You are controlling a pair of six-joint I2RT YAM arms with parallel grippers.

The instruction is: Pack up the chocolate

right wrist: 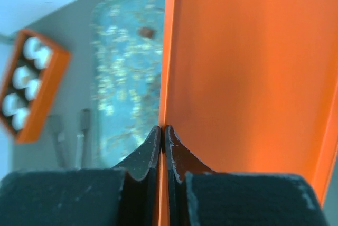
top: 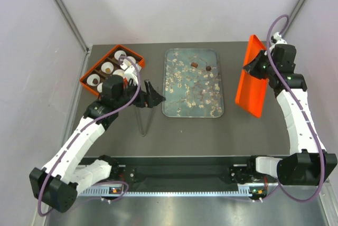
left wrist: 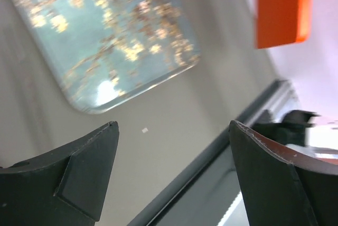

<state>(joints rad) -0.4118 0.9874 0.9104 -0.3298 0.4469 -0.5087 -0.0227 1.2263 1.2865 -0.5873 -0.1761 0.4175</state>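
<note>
Two small dark brown pieces of chocolate (top: 194, 65) (top: 208, 68) lie near the far edge of the glassy blossom-print tray (top: 193, 104); one chocolate (right wrist: 146, 32) also shows in the right wrist view. My left gripper (top: 156, 96) (left wrist: 173, 125) hangs open and empty by the tray's (left wrist: 105, 36) left edge. An orange box (top: 87, 78) with white paper cups (top: 108, 67) sits at the back left, partly behind the left arm. My right gripper (top: 253, 67) (right wrist: 163, 128) is shut on the rim of an orange lid (top: 252, 86) (right wrist: 248, 78), held tilted on edge at the right.
A thin grey two-pronged tool (top: 142, 121) lies on the table in front of my left gripper. The orange lid (left wrist: 282, 9) shows at the top right of the left wrist view. The arm-mount rail (top: 179, 176) runs along the near edge.
</note>
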